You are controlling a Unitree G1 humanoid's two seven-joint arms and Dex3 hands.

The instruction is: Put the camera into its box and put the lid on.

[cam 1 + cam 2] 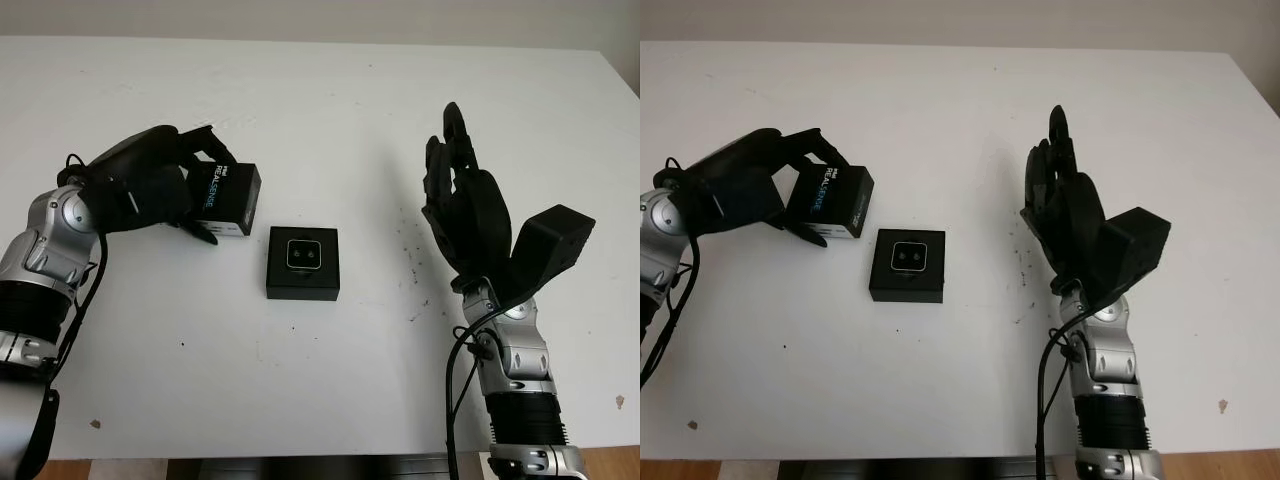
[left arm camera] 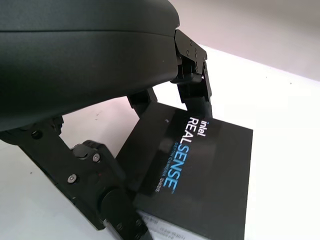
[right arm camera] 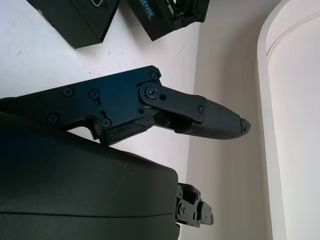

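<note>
White surface [image 1: 330,120], pale wall behind; left hand [image 1: 150,190] grips lid [image 1: 225,198] beside box [image 1: 303,263] holding camera [image 1: 303,255]; right hand [image 1: 470,215] open, raised

Left hand [image 1: 150,190] sits at mid-left of the head view, black shell turned toward the centre, fingers [image 2: 192,75] curled around the near and far edges of the lid [image 1: 224,199] and clamped on it; the thumb-side finger presses the lower edge. Left forearm, silver with a black cable, enters from the lower-left corner and bends upward at the wrist.

Right hand [image 1: 1065,215] stands at right of centre, raised above the table [image 1: 320,390], palm facing left, open and holding nothing. Fingers point toward the top of the frame. Right forearm rises almost vertically from the bottom edge, silver wrist joint with a looping black cable beneath the hand.
</note>
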